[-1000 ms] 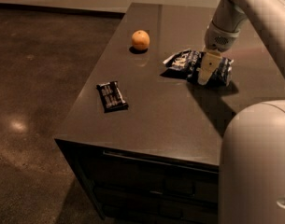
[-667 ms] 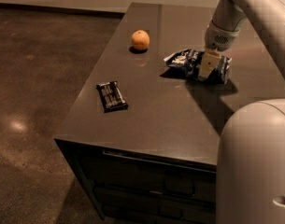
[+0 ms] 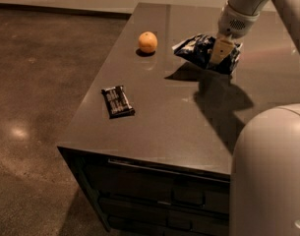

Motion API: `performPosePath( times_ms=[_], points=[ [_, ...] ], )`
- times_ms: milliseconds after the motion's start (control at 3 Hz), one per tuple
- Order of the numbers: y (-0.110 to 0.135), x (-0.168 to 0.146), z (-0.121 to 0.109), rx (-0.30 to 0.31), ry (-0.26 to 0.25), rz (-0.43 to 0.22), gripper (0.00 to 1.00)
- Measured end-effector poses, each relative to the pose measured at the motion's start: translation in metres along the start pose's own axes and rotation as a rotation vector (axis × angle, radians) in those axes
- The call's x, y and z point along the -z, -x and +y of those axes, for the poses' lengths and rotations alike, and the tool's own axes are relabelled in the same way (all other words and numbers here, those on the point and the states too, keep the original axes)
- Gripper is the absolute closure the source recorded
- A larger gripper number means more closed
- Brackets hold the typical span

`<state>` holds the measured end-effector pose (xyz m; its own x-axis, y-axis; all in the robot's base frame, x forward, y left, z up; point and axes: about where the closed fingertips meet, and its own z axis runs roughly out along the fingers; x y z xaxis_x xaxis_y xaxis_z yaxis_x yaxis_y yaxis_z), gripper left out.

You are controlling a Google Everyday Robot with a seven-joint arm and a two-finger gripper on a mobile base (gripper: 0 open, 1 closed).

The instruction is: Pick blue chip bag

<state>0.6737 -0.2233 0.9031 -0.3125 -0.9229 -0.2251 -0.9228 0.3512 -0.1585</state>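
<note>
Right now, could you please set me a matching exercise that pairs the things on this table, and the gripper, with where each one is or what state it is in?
Things:
1. orange
2. black packet
3. blue chip bag
4. gripper

Places or states:
A. lying flat near the left edge of the table, nearest the camera
B. at the end of the arm at upper right, closed on the bag
C. crinkled, pinched at its right end, with a shadow beneath it
D. round, alone towards the far side, left of the bag

Pairs: 1-D, 2-A, 3-C, 4-B.
</note>
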Motion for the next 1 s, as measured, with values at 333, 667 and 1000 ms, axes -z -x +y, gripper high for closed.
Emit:
performPosePath(
  times_ms=[333,667,1000],
  points=[
    [0.01,0.034,-0.003,0.01,-0.052,-0.024,1.0],
    [0.033,0.084,-0.005,0.054,-0.128,-0.058,1.0],
    [0.038,0.082,-0.012,0.055,-0.15,-0.072,1.0]
  ],
)
